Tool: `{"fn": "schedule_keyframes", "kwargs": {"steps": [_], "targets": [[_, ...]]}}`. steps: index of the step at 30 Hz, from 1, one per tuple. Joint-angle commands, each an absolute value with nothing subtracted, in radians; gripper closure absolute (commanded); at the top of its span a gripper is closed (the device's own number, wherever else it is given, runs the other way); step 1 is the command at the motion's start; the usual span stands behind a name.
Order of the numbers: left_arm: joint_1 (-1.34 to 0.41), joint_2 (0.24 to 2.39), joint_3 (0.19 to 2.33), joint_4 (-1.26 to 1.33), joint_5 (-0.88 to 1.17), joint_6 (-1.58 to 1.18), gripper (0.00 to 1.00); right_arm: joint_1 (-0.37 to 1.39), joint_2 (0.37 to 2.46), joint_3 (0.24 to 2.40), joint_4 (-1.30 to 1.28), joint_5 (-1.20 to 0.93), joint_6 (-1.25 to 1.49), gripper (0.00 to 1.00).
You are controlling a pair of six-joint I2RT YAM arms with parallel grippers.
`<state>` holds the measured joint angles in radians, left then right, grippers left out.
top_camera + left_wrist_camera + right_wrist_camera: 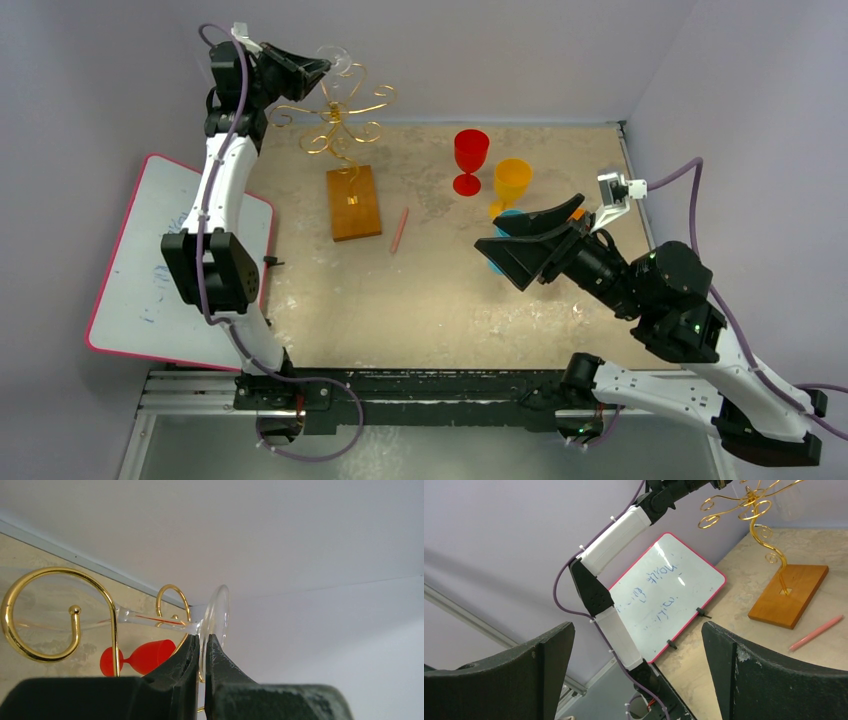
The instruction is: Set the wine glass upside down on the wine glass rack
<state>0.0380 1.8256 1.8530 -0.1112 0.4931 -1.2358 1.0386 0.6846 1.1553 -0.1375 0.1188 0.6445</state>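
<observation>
my left end effector is closed narrow on the clear wine glass, pinching the thin rim of its round foot. i think the foot is the chosen place because then the stem and the bowl are free to go into the wire. the glass is high in the air, upside down at the top of the wine glass rack, with its stem just beside one gold scroll arm. i cannot tell if the stem already sits inside the curl or only passes near it. in my judgement the glass is not hanging yet, because the grip carries it.

my right end effector is wide, holds nothing, and waits high over the surface, well apart from the rack, probably to keep the way free.

the rack stands on its wooden base, which gives it weight against tipping.

the count: two arms, one rack, one clear glass. there are one red goblet, one orange goblet, and one blue cup mostly hidden under the right arm. one pink pen lies near the base, and one whiteboard hangs over the left edge.
</observation>
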Motion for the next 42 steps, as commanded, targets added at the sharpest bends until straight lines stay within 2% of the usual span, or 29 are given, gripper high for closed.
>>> {"fn": "schedule_keyframes", "kwargs": {"steps": [1,42], "targets": [[0.042,1.746,1.837,-0.016,0.525,-1.253,1.00,1.039,0.674,1.173,-0.119,0.146,0.621,0.00],[-0.026,1.828,1.871,0.082,0.572,-1.338,1.00,1.039,0.675,1.168,-0.111,0.169,0.584,0.00]]}}
